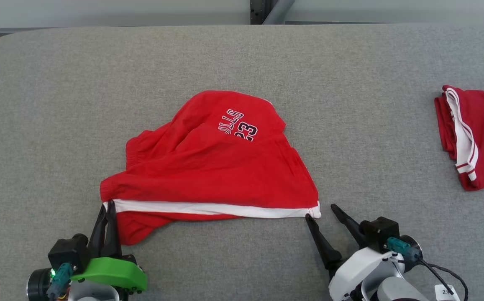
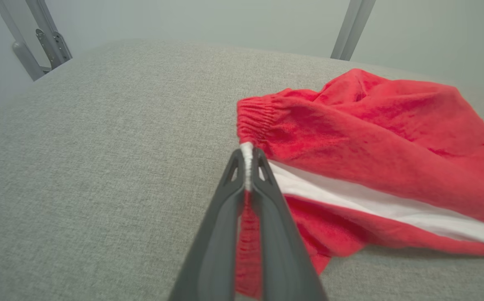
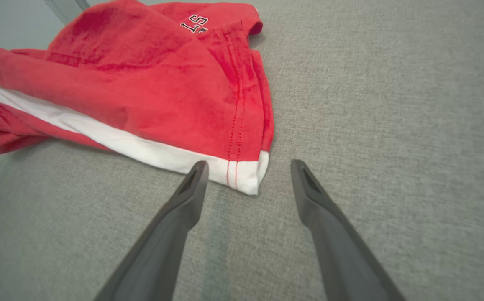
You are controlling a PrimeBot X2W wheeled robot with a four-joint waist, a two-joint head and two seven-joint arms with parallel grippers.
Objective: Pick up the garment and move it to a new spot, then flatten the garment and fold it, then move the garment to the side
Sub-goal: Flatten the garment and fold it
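The garment (image 1: 216, 167) is a pair of red shorts with a white side stripe and dark lettering, lying rumpled in the middle of the grey table. My left gripper (image 1: 106, 207) is shut on the garment's near left corner, where the elastic waistband meets the stripe. In the left wrist view the fabric (image 2: 350, 138) is pinched between the two fingers of that gripper (image 2: 247, 152). My right gripper (image 1: 320, 211) stands open at the near right corner. In the right wrist view the white hem corner of the shorts (image 3: 246, 175) lies between the spread fingers of the right gripper (image 3: 248, 165), touching neither.
A second red garment with white stripes (image 1: 474, 133) lies folded at the table's right edge. The grey fabric table (image 1: 57, 104) stretches wide on the left and at the back. Metal frame posts (image 2: 352, 29) stand behind the far edge.
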